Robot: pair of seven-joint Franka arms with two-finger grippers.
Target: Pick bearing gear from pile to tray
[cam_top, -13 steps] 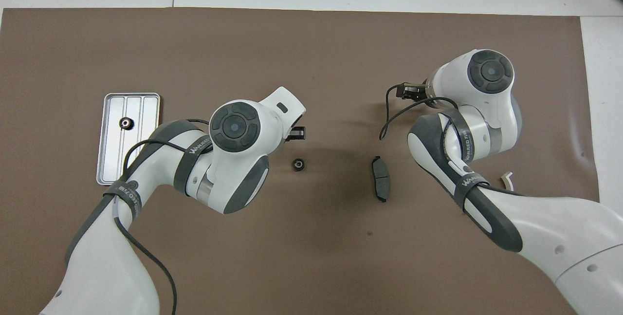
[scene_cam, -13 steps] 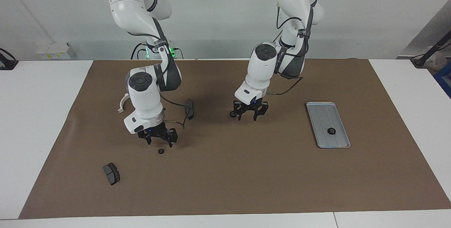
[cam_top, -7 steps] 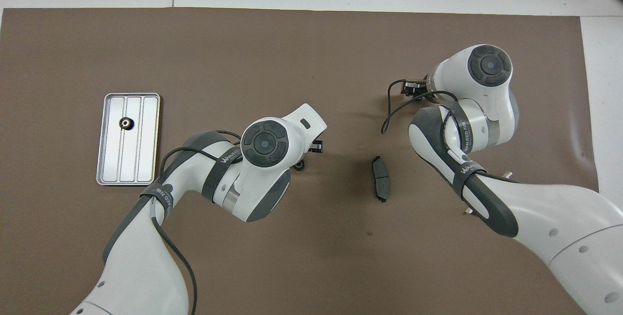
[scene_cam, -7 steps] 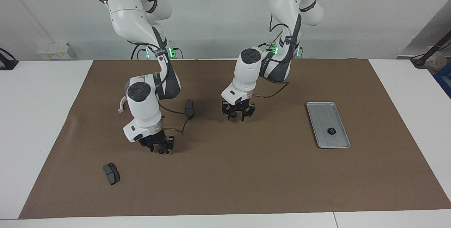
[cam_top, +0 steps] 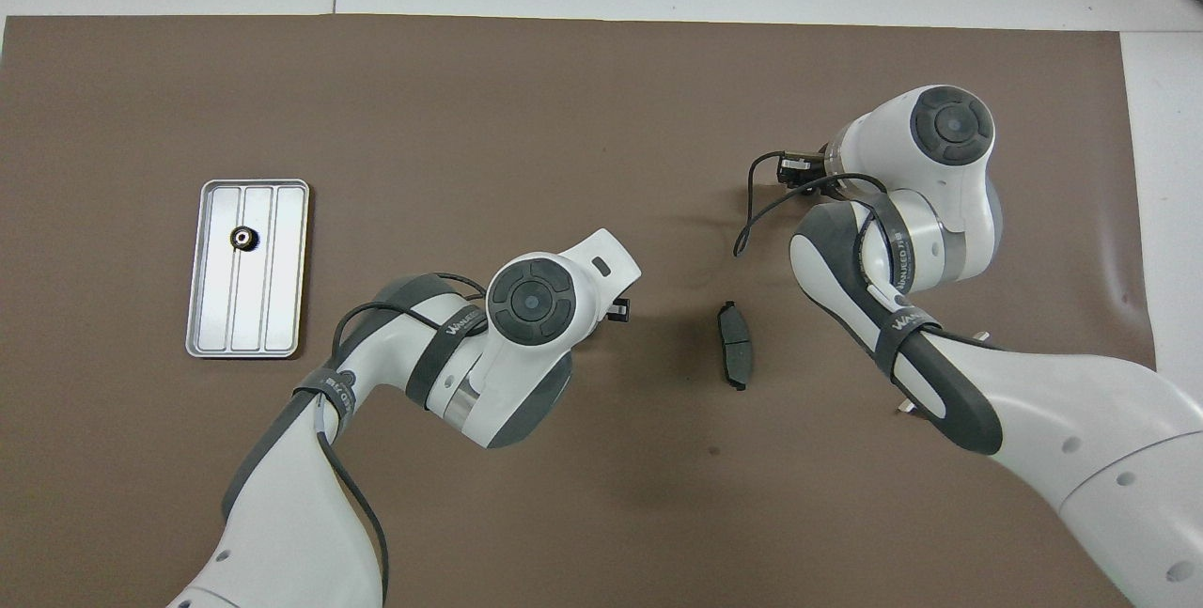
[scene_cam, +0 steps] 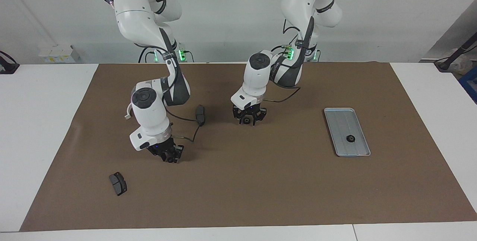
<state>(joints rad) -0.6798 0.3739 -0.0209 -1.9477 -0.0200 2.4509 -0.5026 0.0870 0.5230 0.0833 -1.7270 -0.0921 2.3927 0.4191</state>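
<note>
My right gripper (scene_cam: pixel 170 157) is down on the brown mat, closing on a small black bearing gear (scene_cam: pixel 171 159). In the overhead view only the tip of the right gripper (cam_top: pixel 792 168) shows past its wrist. The left gripper (scene_cam: pixel 248 120) stands low on the mat near the middle, open, with a second bearing gear (scene_cam: pixel 246 121) between its fingers. The silver tray (scene_cam: pixel 354 151) lies toward the left arm's end of the table, and one gear (scene_cam: pixel 350 138) rests in it. From above, the tray (cam_top: pixel 211 307) and its gear (cam_top: pixel 243 237) show plainly.
One dark brake pad (scene_cam: pixel 118 183) lies farther from the robots than the right gripper. Another brake pad (scene_cam: pixel 200 114) lies between the two arms. A white curved bracket (scene_cam: pixel 128 111) is partly hidden by the right arm. A loose cable (scene_cam: pixel 186 131) hangs from the right wrist.
The right gripper came down over its gear and its fingers closed in on it. The left gripper moved toward the right arm's end and lowered around the second gear, narrowing slightly.
</note>
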